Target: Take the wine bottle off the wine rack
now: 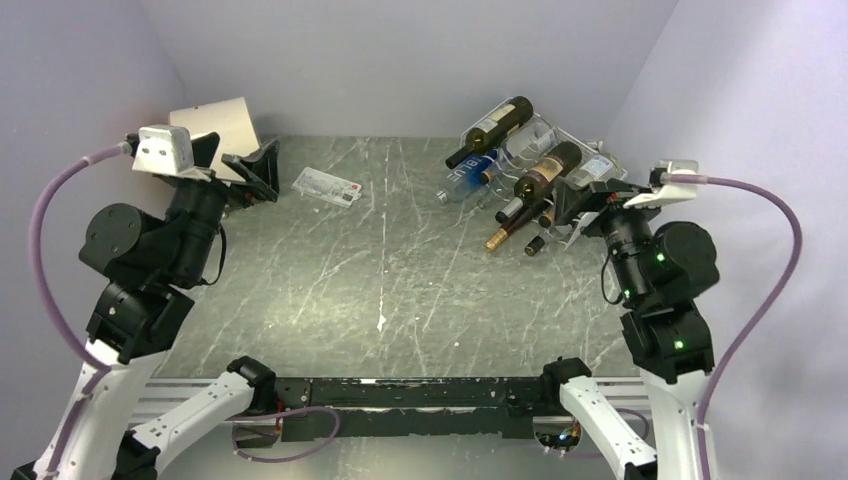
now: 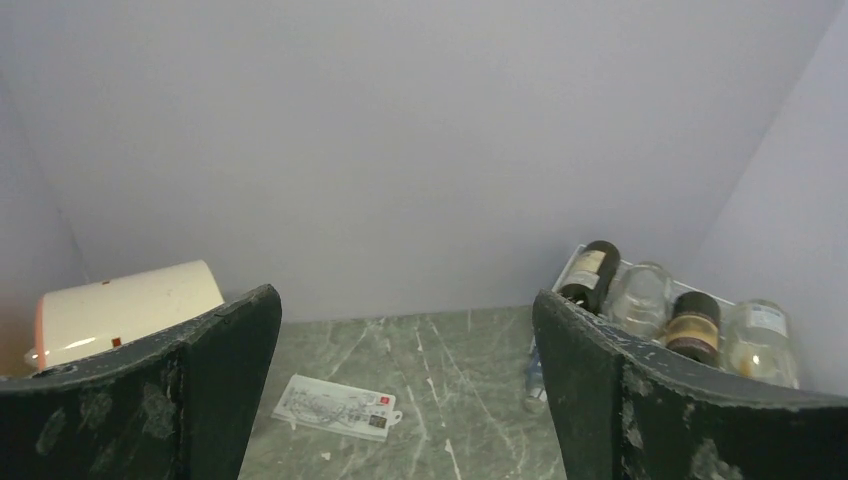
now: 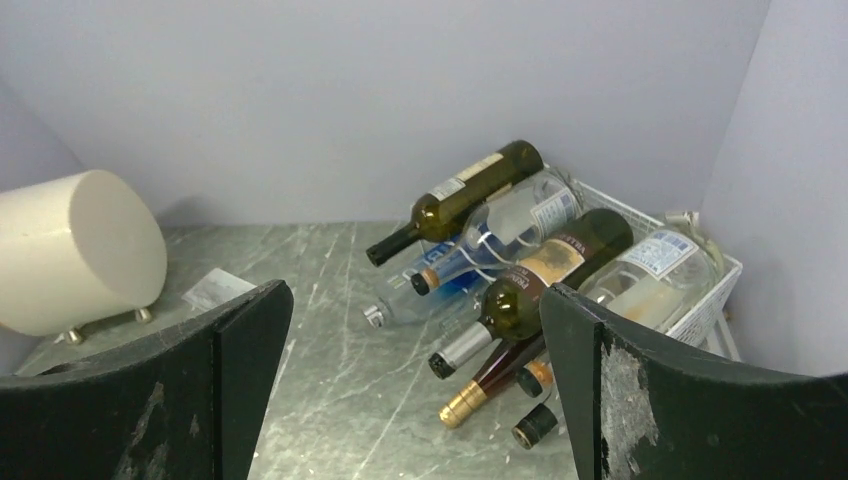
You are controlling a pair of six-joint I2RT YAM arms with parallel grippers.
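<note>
Top external view: a grey-green marbled table (image 1: 380, 300) is enclosed by pale lilac walls (image 1: 400, 60). The wine rack (image 3: 715, 295) is set in the far right corner and loaded with bottles. A dark wine bottle (image 1: 492, 128) is laid uppermost, its neck toward the left. A cream drum (image 1: 222, 122) is seen at the far left, with a printed card (image 1: 327, 186) near it. The left gripper (image 2: 405, 298) and right gripper (image 3: 415, 292) are spread wide, with nothing held.
</note>
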